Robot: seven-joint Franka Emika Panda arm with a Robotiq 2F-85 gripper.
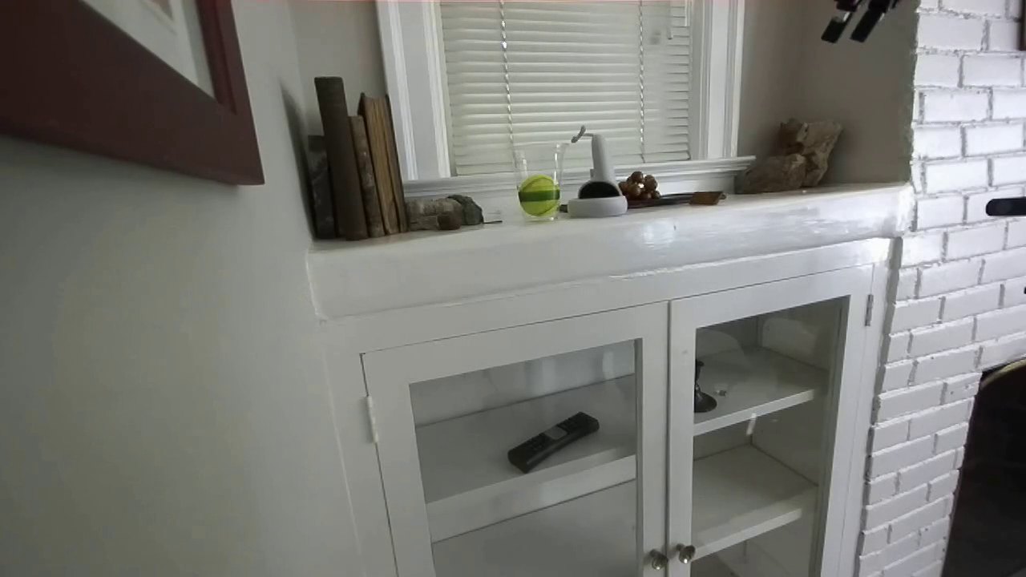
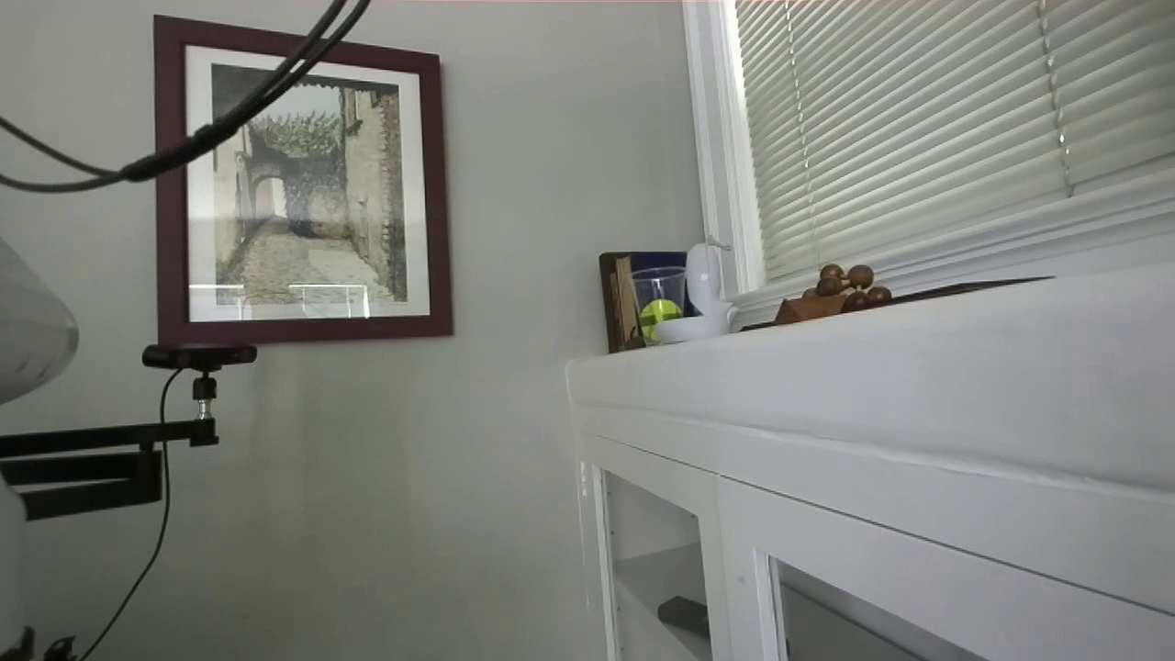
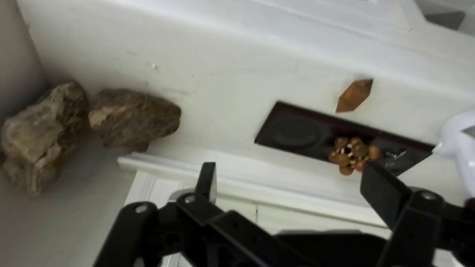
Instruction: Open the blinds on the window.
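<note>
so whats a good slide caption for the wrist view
Looking down past open fingers onto a ledge holding rocks, a dark tray and wooden balls.

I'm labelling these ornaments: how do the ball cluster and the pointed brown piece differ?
The ball cluster is many round balls; the pointed brown piece is a single angular form. In both exterior views the cluster stands taller than the piece. In the wrist view the cluster overlaps the dark board; the piece lies beside it. Both are brown.

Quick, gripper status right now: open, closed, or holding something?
Gripper: open, its fingers spread well apart in the wrist view, nothing held between them.
</note>
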